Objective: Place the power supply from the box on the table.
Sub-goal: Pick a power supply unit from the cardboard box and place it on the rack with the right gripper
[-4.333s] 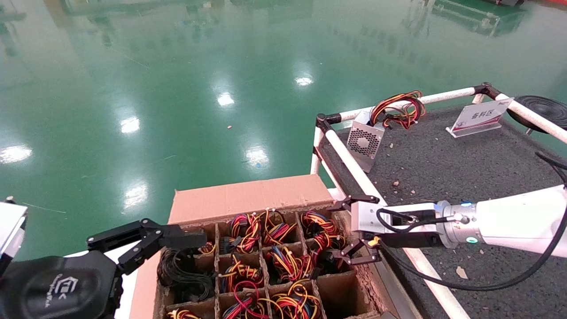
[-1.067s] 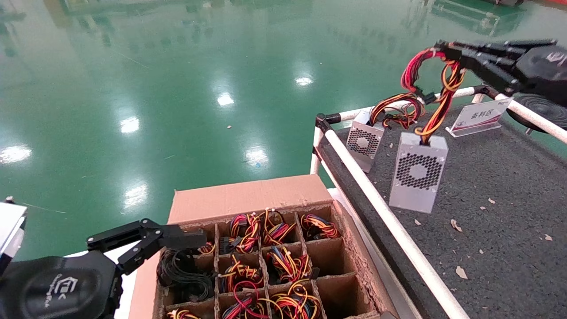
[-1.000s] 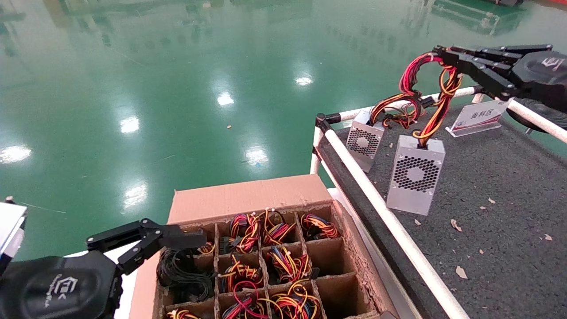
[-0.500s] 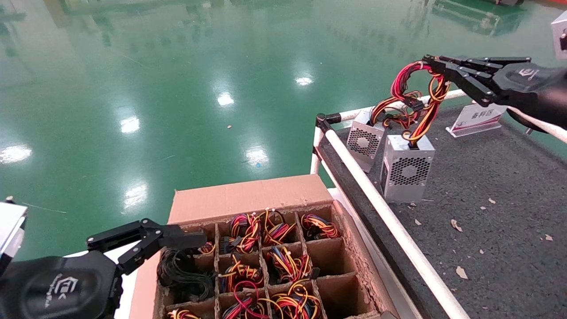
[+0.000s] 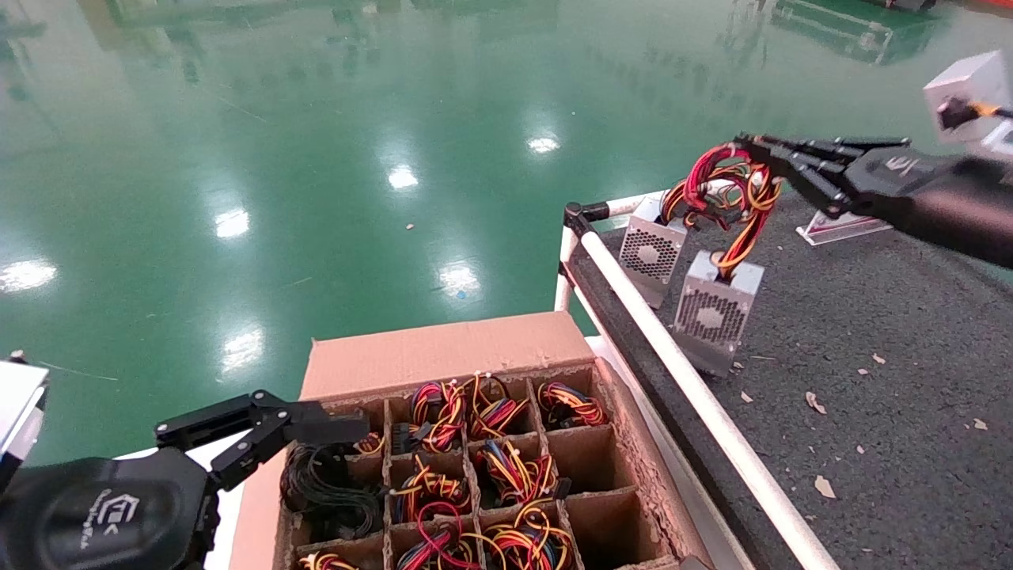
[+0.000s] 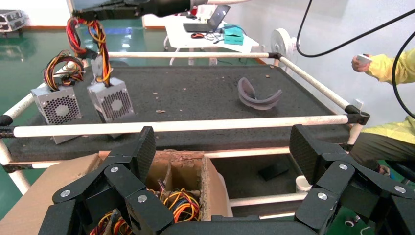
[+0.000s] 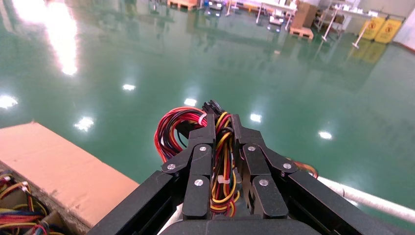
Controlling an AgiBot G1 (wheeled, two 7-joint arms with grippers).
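My right gripper (image 5: 752, 162) (image 7: 222, 128) is shut on the red, yellow and orange wire bundle (image 7: 173, 128) of the power supply (image 5: 716, 313) (image 6: 113, 100). The silver unit hangs tilted from its wires over the table (image 5: 870, 340) (image 6: 195, 93), close to the left rail; its lower edge is at the dark top, and I cannot tell whether it touches. The box (image 5: 443, 352) (image 6: 188, 164), most of its grid cells full of wire bundles, stands below the table's near corner. My left gripper (image 5: 316, 431) (image 6: 222, 152) is parked open at the box's left side, holding nothing.
A second silver unit (image 5: 650, 249) (image 6: 56, 105) with a wire loop stands at the table's far left corner, right beside the hanging one. White pipe rails (image 5: 681, 380) edge the table. A sign plate (image 5: 839, 226) and a grey curved piece (image 6: 258, 95) lie on it. A person in yellow (image 6: 391, 73) sits beyond.
The right gripper lifted the power supply out of the box, then carried it left and down toward the second unit by the rail. The left arm has not moved.
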